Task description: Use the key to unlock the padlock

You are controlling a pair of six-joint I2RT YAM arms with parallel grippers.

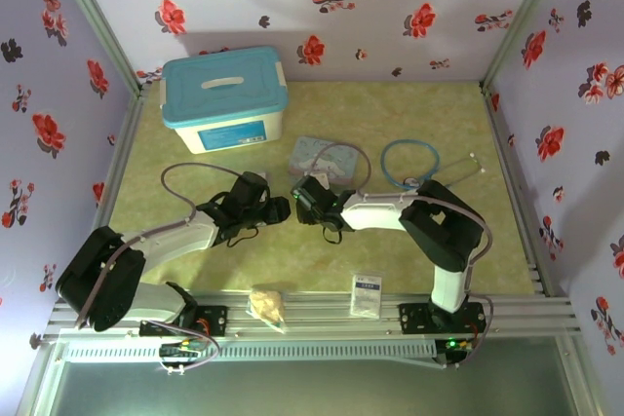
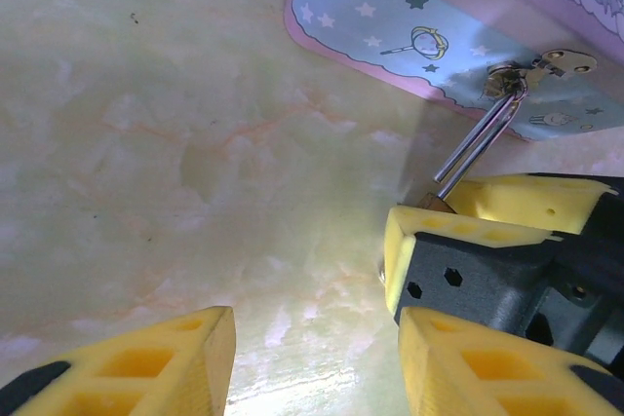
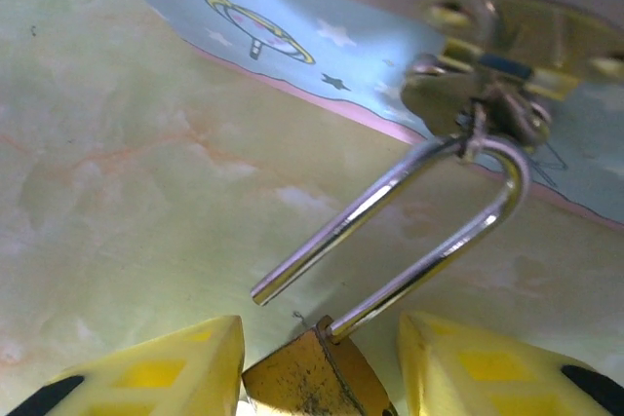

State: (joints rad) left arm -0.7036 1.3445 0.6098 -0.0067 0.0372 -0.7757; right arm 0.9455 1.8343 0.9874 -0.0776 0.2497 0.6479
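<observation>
The brass padlock (image 3: 310,385) sits between the yellow fingers of my right gripper (image 3: 320,369), which is part open around its body. Its silvery shackle (image 3: 458,239) is sprung open: one leg ends free above the mat, while the bend hangs in the brass hasp (image 3: 492,56) of the pale blue cartoon tin (image 3: 283,17). In the left wrist view the shackle (image 2: 481,143) runs from the tin (image 2: 390,17) down into the right gripper's fingers (image 2: 466,233). My left gripper (image 2: 317,358) is open over bare mat, just left of them. The key is out of view.
A blue-lidded white storage box (image 1: 224,96) stands at the back left. A coiled blue stethoscope (image 1: 409,161) lies right of the tin (image 1: 320,155). A white sachet (image 1: 367,294) and a crumpled tan scrap (image 1: 266,305) rest near the front rail. Flowered walls enclose the table.
</observation>
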